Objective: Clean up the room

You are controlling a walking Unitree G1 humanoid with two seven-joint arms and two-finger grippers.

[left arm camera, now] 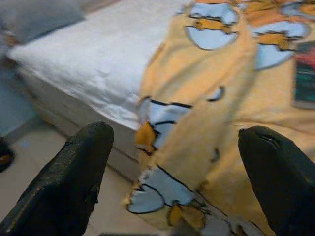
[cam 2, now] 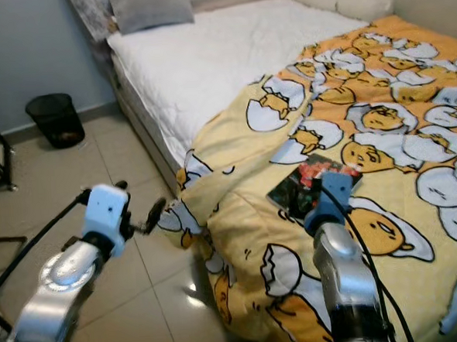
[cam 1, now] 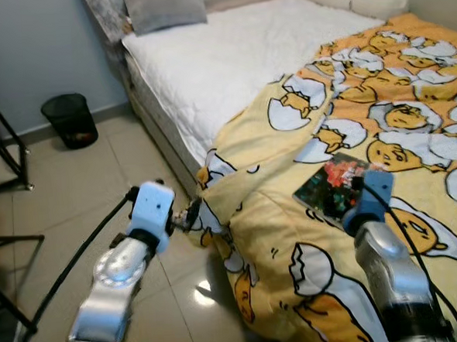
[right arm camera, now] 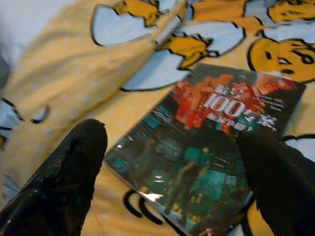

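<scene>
Right gripper — fingers spread wide, nothing held — hangs directly above the book, which lies flat on the yellow egg-print blanket. In the right wrist view one black finger frames the blanket just off the book's near corner, while the other finger sits over the book's far edge. The book's long axis runs diagonally between them, from the corner nearest the first finger up toward its red-titled end. In the head views the right wrist housing covers part of the cover, so the book lies immediately ahead of and below this arm.

Left gripper — also spread and empty — points at the blanket's hanging edge at the side of the bed, low near the tiled floor. The book lies well apart from it, across the blanket fold.

Judgement: the right arm is clearly the nearer one for the book. The fingers would likely need to straddle the short axis or catch an edge, since a flat book on soft bedding offers little to grip.

A black waste bin stands by the wall, well apart from both arms.
</scene>
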